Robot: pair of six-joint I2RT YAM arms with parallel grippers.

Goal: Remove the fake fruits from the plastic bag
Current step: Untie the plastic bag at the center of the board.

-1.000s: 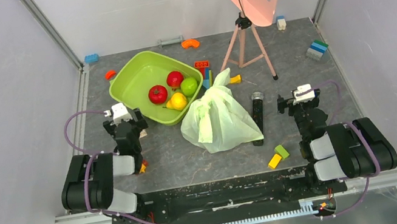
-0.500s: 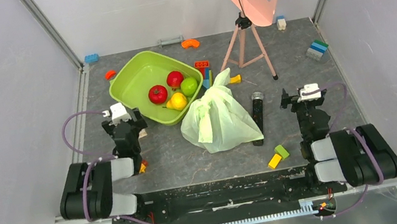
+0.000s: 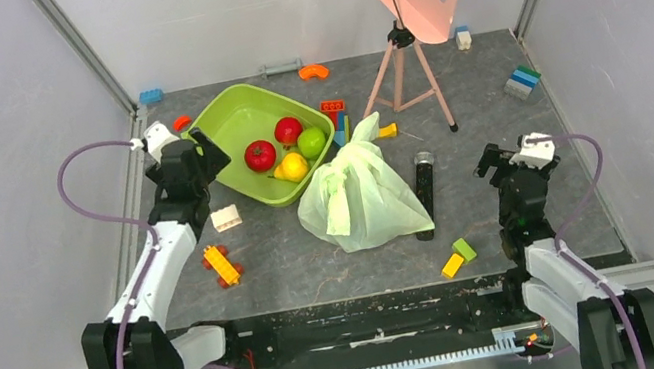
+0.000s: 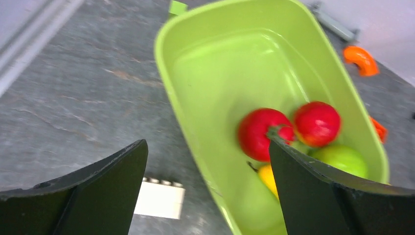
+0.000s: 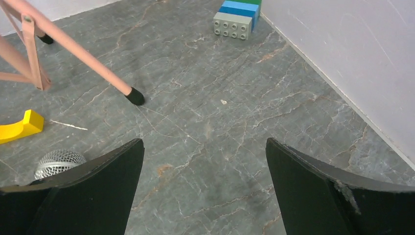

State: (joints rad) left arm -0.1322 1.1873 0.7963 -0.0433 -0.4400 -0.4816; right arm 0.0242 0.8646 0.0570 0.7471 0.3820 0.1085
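Rim of tub (image 4: 166, 73) under gaping left claw (image 4: 206, 144), open tabletop (image 5: 220, 122) under gaping right claw (image 5: 204, 142)

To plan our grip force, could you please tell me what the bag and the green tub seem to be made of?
The bag looks like thin, translucent pale-green plastic film: it lies slumped and full of creases. The tub looks like rigid, glossy moulded plastic, probably: smooth curved walls, a firm rim and soft highlights.
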